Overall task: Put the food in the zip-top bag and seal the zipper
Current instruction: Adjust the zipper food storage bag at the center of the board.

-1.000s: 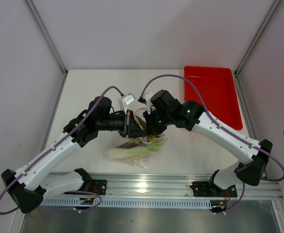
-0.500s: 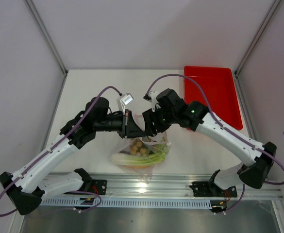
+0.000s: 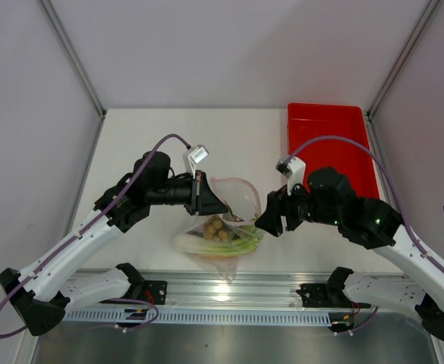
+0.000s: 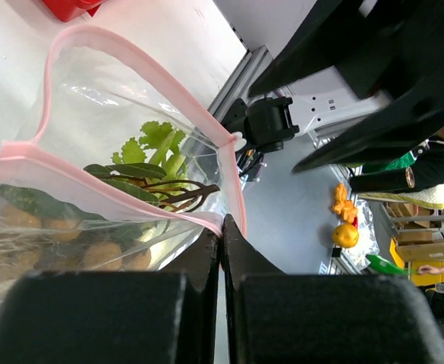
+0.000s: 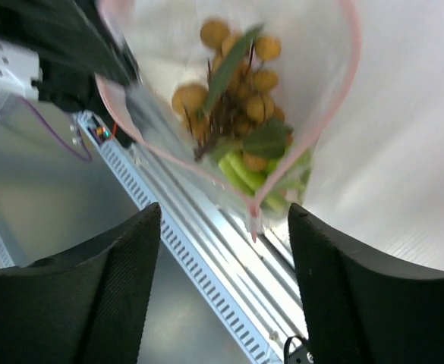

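**Right arm lets go of filled bag, mouth left gaping**

The zip-top bag (image 3: 242,199) hangs over the middle of the table's (image 3: 146,144) near edge, its weight carried at one corner of the mouth; inside lie the yellow-green grapes (image 3: 215,227) with the green-and-white stalk (image 3: 239,244) beneath them, while the wedge cannot be made out clearly; the pink zipper (image 4: 48,72) is unsealed, its two strips bowed apart into a wide loop. The left gripper (image 3: 223,211) has its jaws pressed together, pinching the zipper strip at the end of the mouth, as the left wrist view shows; it sits where it sat a second ago. The right gripper (image 3: 269,224) is the change: a second ago it was shut at the bag's mouth beside the left one; now its jaws are spread and it has drawn back to the right, just clear of the bag, holding nothing; its wrist camera looks down through the open mouth onto the grapes and leaves. The right arm's elbow has swung lower and farther right; the red tray (image 3: 328,148) stays at the table's far right corner.
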{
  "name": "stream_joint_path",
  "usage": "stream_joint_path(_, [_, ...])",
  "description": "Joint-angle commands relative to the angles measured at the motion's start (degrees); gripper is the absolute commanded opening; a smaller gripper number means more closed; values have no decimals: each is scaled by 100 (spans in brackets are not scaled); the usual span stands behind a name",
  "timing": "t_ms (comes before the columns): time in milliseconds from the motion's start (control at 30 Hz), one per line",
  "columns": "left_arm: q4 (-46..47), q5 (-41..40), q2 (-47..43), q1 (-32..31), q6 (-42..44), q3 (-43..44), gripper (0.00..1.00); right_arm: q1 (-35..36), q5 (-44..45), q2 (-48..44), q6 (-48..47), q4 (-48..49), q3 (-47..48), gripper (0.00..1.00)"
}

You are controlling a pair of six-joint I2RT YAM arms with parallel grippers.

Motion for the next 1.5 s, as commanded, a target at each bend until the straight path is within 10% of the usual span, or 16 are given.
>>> stream_joint_path(0, [393,28,-13,-27,-98,135,0,153,-174,-397,210,182,-681,71])
stream_joint_path(300, [358,55,-74,-27,-107,135,1,329,1,-285,-70,448,-1105,66])
stream_joint_path(667, [314,46,-179,-28,-89,12,1,338,220,225,-413,764,-903,30])
stream_joint_path(800, [279,-16,-241,-27,-54,-15,1,321,535,392,-554,589,-632,0])
stream_joint_path(1233, [-170,-1622,-1154,-19,-256,258,1,338,1021,806,-1029,-256,1733,0])
stream_joint_path(1467, [287,-1582,-1411,-27,-599,-997,1,329,730,525,-757,377,400,0])
